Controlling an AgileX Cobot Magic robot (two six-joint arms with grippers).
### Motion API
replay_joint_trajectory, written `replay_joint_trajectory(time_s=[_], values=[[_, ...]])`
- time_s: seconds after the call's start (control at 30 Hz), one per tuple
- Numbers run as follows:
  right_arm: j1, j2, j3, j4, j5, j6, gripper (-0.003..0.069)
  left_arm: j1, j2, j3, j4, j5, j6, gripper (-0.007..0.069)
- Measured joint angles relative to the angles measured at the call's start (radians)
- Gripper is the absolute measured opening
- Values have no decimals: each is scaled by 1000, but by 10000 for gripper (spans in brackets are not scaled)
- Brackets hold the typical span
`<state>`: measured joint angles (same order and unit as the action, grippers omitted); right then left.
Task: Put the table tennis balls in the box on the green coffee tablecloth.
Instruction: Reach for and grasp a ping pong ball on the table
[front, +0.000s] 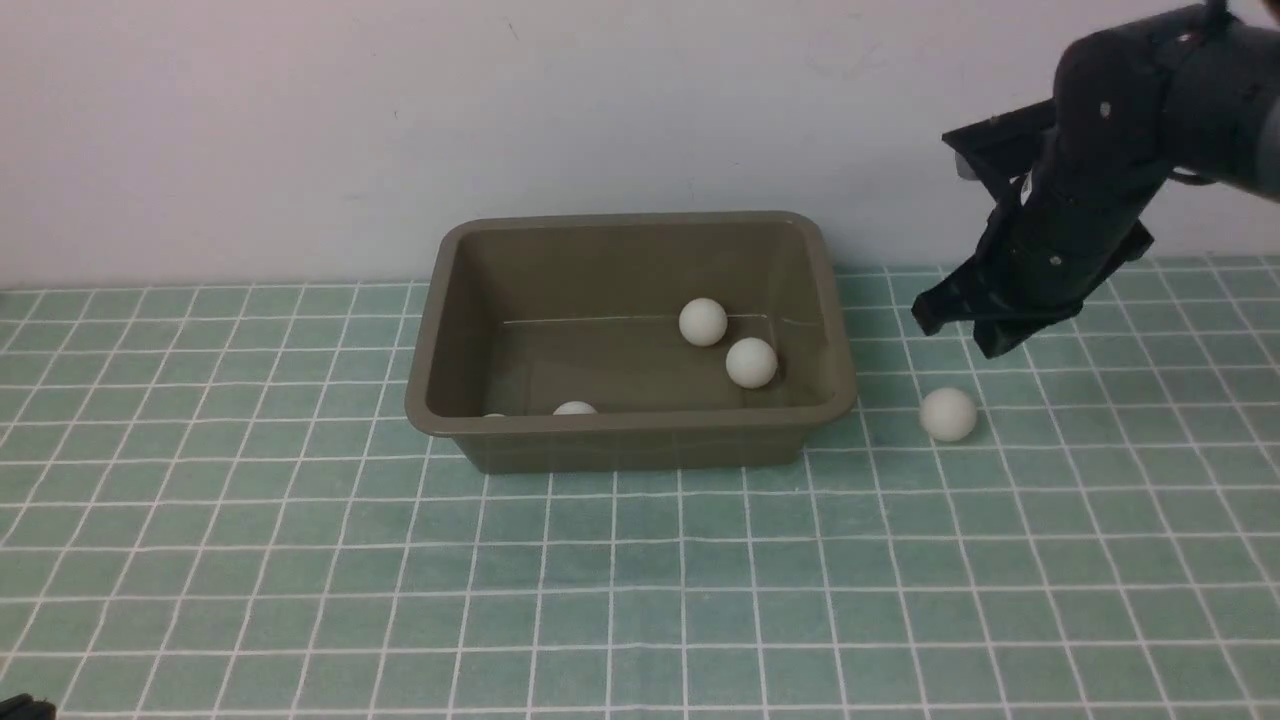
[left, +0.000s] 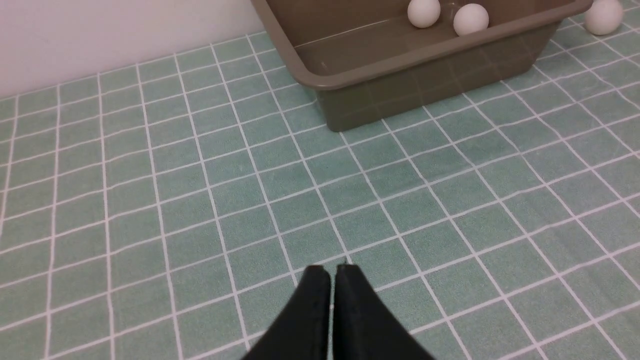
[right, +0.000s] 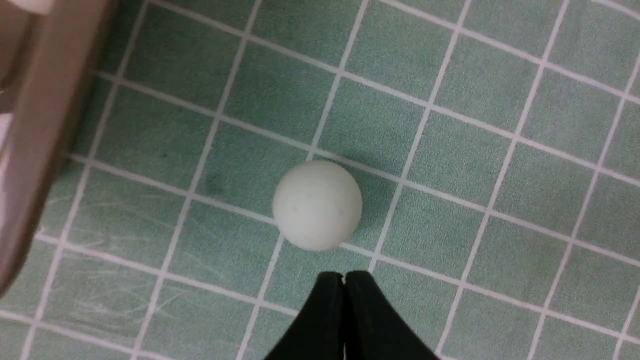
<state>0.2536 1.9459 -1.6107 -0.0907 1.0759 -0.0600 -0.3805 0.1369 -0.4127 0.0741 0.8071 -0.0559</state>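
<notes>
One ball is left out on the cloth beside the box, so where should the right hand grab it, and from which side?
Pinch the ball across its widest middle, straight down from above. It is round and smooth, so an off-centre pinch would likely squirt it away. It lies apart from the box. The right hand is shut; open it first.

Landmark: box (front: 640, 428), on tablecloth (front: 640, 600), wall (front: 300, 130) behind it.
In box, right end: rear ball (front: 703, 322) and front ball (front: 751, 362), close together.
In box, against near wall: half-hidden ball (front: 575, 408); left of it, possibly another, only a sliver over the rim.
Right of box, on tablecloth, apart: loose ball (front: 947, 414).
</notes>
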Motion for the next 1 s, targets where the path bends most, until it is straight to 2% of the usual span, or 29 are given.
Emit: replay_joint_trajectory(time_s=[0.13,0.27,0.5,0.53,0.6,0.7,0.8,1.0], values=[[-5,83,-123,63,62,-41,17,0,0,0,0,0,0,-4],[-5,85,-174,108,66,-78,96,0,0,0,0,0,0,-4],[-5,103,-176,111,128,-89,363,0,0,0,0,0,0,-4],[-5,110,-176,109,131,-88,382,0,0,0,0,0,0,-4],[-5,126,-176,99,141,-77,477,0,0,0,0,0,0,-4],[-5,146,-176,83,139,-66,567,0,0,0,0,0,0,-4],[-7,155,-176,73,126,-63,608,0,0,0,0,0,0,-4],[-8,186,-176,67,100,-52,610,0,0,0,0,0,0,-4]])
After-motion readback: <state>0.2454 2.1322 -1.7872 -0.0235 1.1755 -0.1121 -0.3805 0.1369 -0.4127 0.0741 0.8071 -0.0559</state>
